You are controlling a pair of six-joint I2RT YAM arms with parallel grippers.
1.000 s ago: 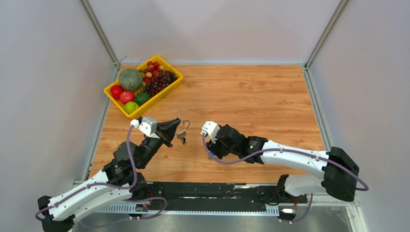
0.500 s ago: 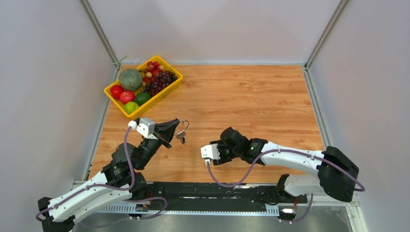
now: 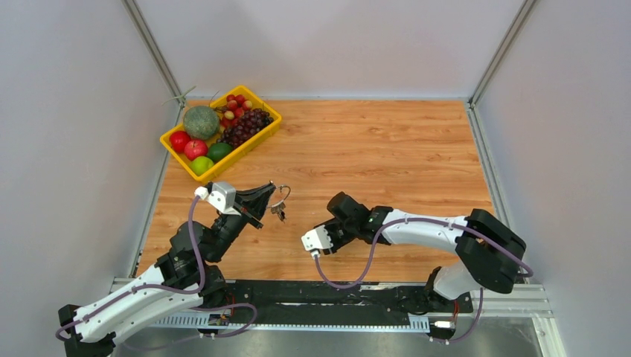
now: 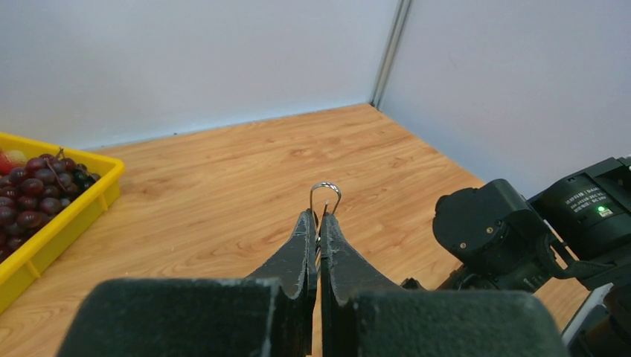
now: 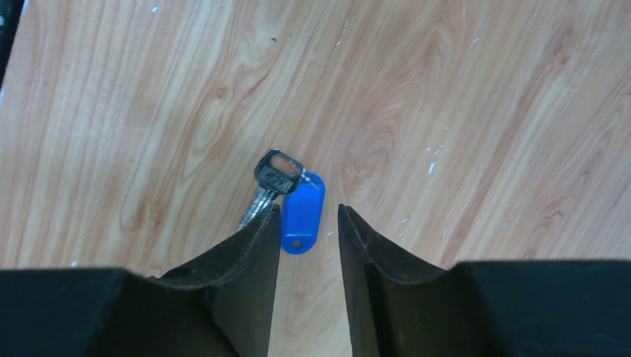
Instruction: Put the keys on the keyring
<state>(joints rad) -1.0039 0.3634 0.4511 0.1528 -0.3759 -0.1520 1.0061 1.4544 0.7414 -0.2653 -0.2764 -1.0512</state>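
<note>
Left gripper point(image 4: 317, 223): pinched tight on the thin round silver wire keyring point(image 4: 325, 195) and held clear of the wooden table point(image 3: 387, 149), I'd say so the loop stands free for threading.
Keyring: its loop pokes up past the fingertips, and from overhead small silver keys point(image 3: 280, 213) dangle beneath it.
Right gripper point(image 5: 307, 214): jaws apart, pointing down over the near part of the table.
Loose key: a silver key with a dark plastic head point(image 5: 276, 172) lies flat, touching a blue plastic tag point(image 5: 301, 212). The tag sits between the open fingers and the blade runs under one of them.
Next, I reckon: grip the key head rather than the tag, or it will swing.
Yellow plastic tray of fruit point(image 3: 249, 147): well apart, not involved.
</note>
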